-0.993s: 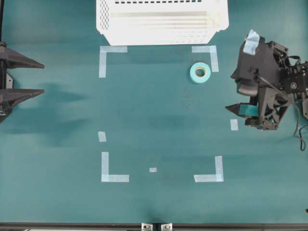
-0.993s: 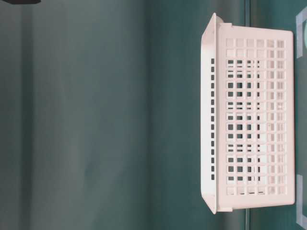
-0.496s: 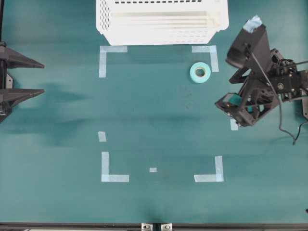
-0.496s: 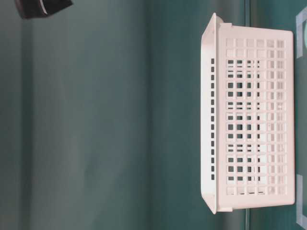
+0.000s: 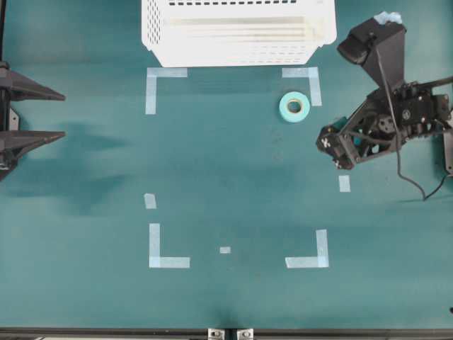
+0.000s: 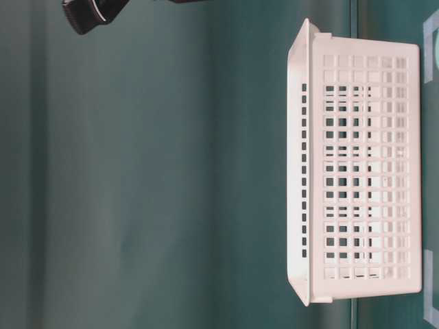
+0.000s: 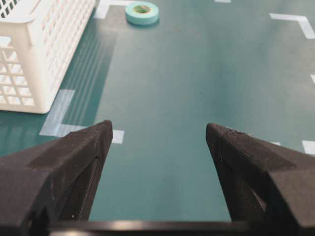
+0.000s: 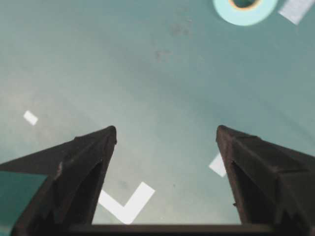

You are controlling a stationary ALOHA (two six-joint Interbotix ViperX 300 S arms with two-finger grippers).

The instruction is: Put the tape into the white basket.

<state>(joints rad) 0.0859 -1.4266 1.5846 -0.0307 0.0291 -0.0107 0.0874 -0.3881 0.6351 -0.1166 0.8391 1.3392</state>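
Seen from overhead, the tape [image 5: 294, 106] lies flat on the green table [image 5: 233, 184], just beside a pale tape corner mark [image 5: 306, 79] and a short way in front of the white basket [image 5: 237, 32], touching neither it nor any gripper. The right gripper [image 5: 333, 145] hangs to the right of the tape, apart from it. The overhead view shows only a dark bundle there, so its spread is hard to read; the right wrist view settles it, with two black fingers [image 8: 78, 167] standing wide apart, nothing between them, and the tape [image 8: 245, 9] partly cut off at the top edge. The left gripper [image 5: 35, 113] sits at the far left edge, well apart from everything. Its wrist view shows its fingers [image 7: 74, 167] also spread and empty, with the basket's perforated wall [image 7: 44, 44] at the left and the tape [image 7: 141, 12] far ahead. The table-level view, turned sideways, shows the basket [image 6: 363, 164] alone; a dark part at its top left may be the right arm.
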